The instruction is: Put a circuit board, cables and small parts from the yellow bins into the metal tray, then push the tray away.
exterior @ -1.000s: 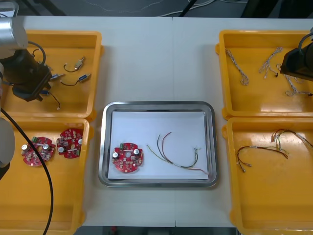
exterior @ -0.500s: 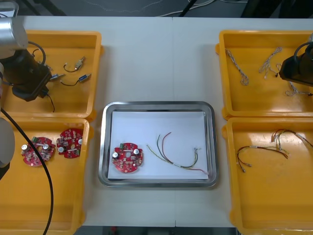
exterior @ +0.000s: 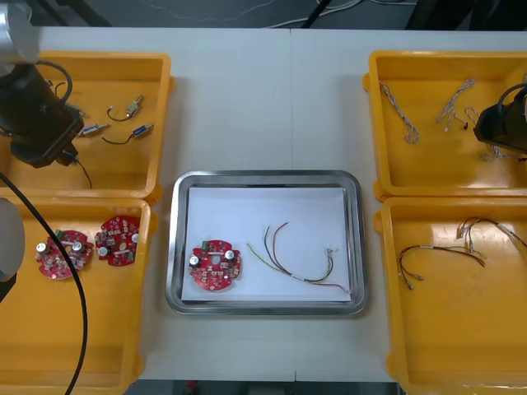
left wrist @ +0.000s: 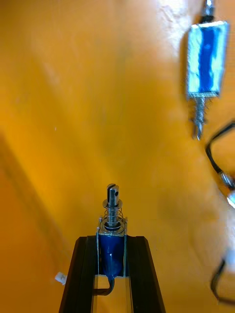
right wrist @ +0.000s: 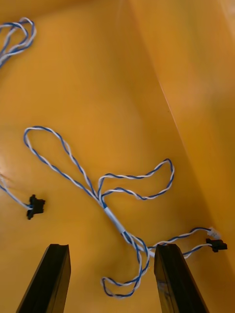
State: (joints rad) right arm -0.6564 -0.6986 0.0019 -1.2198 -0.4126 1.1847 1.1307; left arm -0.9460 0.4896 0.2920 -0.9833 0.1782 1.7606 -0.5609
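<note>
Tray (exterior: 265, 175) at the middle of the table (exterior: 263, 99), between the bins, white inside: it holds one board (exterior: 216, 266) at its near left corner and one red and yellow cable (exterior: 280, 267) beside the board toward the right, the two apart. No part and no blue and white cable lies in it, so the loading is judged about half done and the push not begun. Left gripper (left wrist: 112, 242), over the far left bin (exterior: 123, 177): its fingers are clamped on a part (left wrist: 112, 220), a blue body with a sprung pin that juts beyond the fingertips; the part appears clear of the bin floor, so its carry to the tray is judged the step in hand. At least three other parts (exterior: 136, 105) (exterior: 142, 130) lie in that bin, apart from the gripper. Right gripper (right wrist: 113, 249), over the far right bin (exterior: 428, 177): its fingers stand apart with nothing between them, above a blue and white cable (right wrist: 115, 220) whose tangled end lies on the bin floor between them; the grasp is not yet made. Near left bin (exterior: 82, 329): two spare boards (exterior: 62, 253) (exterior: 118, 240) side by side. Near right bin (exterior: 461, 329): more cables (exterior: 436, 253). Judged left to do: place the held part, pick and place the blue and white cable, then push the tray away
</note>
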